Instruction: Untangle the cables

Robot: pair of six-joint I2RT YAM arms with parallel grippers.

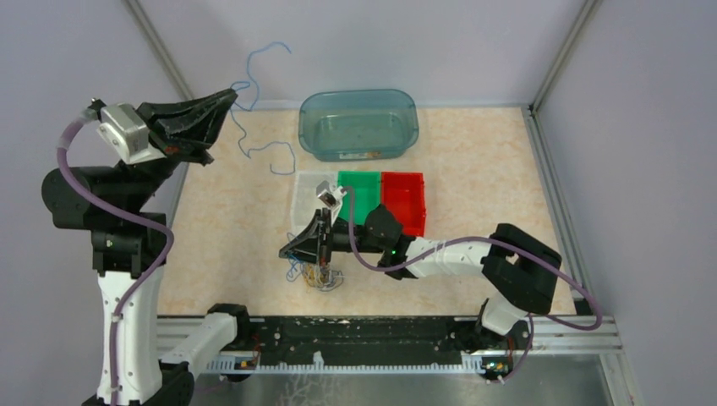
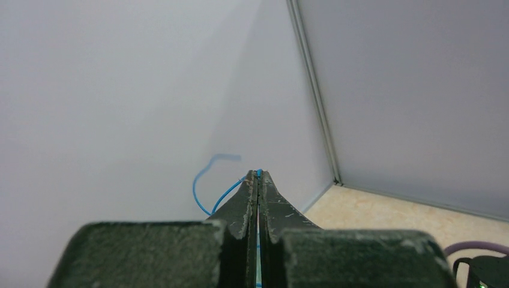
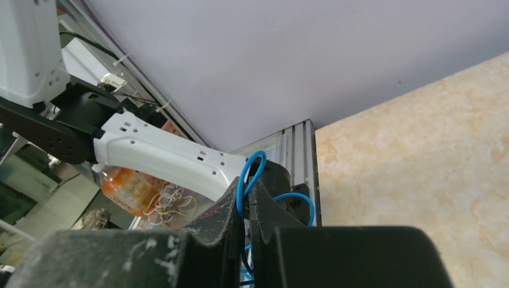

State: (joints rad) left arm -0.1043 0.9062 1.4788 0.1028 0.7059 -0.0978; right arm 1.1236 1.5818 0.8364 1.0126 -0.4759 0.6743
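Note:
A thin blue cable hangs from my left gripper, which is shut on it, raised high at the back left near the wall. In the left wrist view the cable curls out beside the closed tips of the left gripper. My right gripper is well above the table's front middle, shut on blue cable loops of a tangled bundle of blue and yellowish cables. In the right wrist view its tips pinch the blue loops.
A teal clear tub stands at the back middle. A clear bin, a green bin and a red bin sit side by side in the middle. The blue cable's tail lies on the table.

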